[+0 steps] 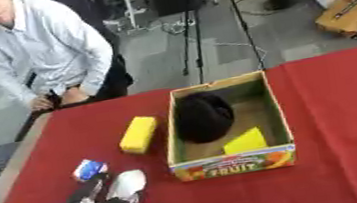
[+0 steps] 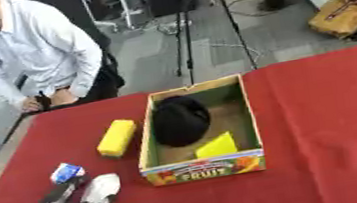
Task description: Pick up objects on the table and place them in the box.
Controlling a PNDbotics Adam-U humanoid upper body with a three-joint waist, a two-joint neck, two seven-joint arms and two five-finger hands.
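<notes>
One open cardboard fruit box (image 1: 272, 110) mid-table, holding one black rounded lump (image 1: 202, 116) and one yellow wedge (image 1: 246, 141). Left of it: one yellow foam block (image 1: 138, 134), one blue-white item (image 1: 89, 169). Left hand (image 1: 116, 193) lower left, fingers unclear, can't tell. Red tablecloth (image 1: 344, 124), grey floor (image 1: 157, 56) behind.

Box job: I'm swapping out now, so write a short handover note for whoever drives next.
Left hand: low at the table's near left, reaching around a white object; whether it grips it is unclear. A small blue and white thing lies beside the hand.
Right hand: not in view.
Box: mid-table on the red cloth, already holding a black object and a yellow piece.
Left to do: the yellow block left of the box, the blue and white thing, the white object.
</notes>
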